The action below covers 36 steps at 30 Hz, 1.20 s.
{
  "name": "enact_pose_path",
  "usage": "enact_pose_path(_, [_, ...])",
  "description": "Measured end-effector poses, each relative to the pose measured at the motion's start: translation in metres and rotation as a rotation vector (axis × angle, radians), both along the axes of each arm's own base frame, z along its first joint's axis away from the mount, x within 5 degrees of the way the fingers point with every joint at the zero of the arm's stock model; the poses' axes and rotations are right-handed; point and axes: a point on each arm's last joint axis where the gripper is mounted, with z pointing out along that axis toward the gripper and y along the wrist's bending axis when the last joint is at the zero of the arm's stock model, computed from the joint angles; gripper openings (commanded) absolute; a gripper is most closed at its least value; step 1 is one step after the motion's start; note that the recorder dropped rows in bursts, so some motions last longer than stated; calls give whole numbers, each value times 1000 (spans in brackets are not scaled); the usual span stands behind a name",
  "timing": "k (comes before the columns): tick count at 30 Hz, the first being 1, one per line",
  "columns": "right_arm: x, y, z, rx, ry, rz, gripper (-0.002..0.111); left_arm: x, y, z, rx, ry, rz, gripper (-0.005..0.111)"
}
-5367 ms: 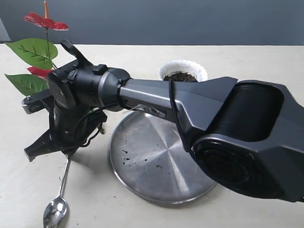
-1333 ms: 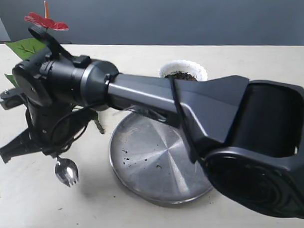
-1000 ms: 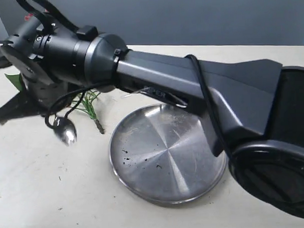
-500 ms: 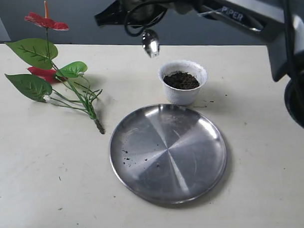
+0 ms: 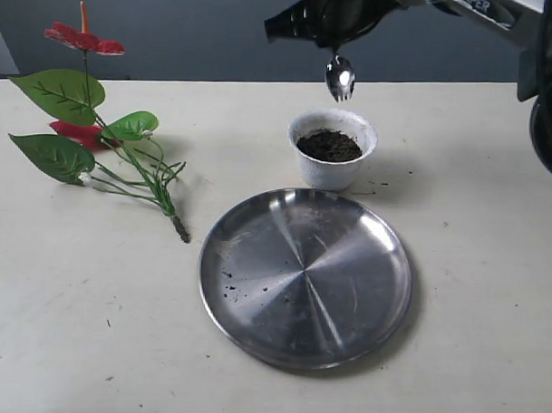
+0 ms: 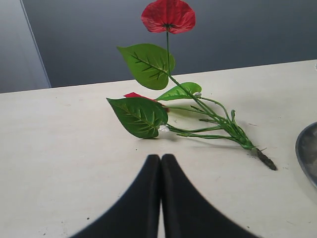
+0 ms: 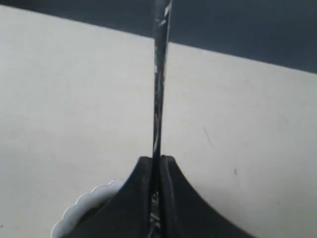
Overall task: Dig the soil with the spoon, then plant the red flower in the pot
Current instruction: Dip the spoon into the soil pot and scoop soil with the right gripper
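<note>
The white pot stands behind the steel plate, filled with dark soil. My right gripper hangs above it, shut on the spoon, whose bowl dangles just over the pot's rim. In the right wrist view the spoon handle runs out from between the shut fingers, and a bit of the pot's rim shows beside them. The red flower lies on the table at the left. My left gripper is shut and empty, a short way from the flower.
A large round steel plate with a few soil crumbs sits in front of the pot; its edge shows in the left wrist view. A dark wall stands behind the beige table.
My right arm has lifted the spoon from the table at the left, swung it up and rightward across the scene, and now holds it over the pot. The flower, pot and plate stayed put.
</note>
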Motion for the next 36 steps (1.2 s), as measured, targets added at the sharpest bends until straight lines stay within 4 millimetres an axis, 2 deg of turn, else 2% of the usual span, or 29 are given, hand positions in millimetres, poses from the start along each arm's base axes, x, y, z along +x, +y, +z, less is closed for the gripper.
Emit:
enact_pose_path(5, [4, 7, -35, 11, 92, 21, -1, 0, 0, 0, 0, 0, 0, 1])
enact_pose_path(10, [6, 11, -56, 16, 145, 28, -1, 0, 0, 0, 0, 0, 0, 1])
enact_pose_path(22, [-4, 11, -61, 5, 272, 35, -1, 0, 0, 0, 0, 0, 0, 1])
enact_pose_path(28, [-6, 5, -25, -4, 165, 50, -1, 0, 0, 0, 0, 0, 0, 1])
enact_pose_path(30, [-5, 5, -30, -10, 172, 49, -1, 0, 0, 0, 0, 0, 0, 1])
enact_pose_path(33, [-2, 11, -59, -5, 236, 54, -1, 0, 0, 0, 0, 0, 0, 1])
enact_pose_path(36, [-2, 14, -70, 13, 271, 63, -1, 0, 0, 0, 0, 0, 0, 1])
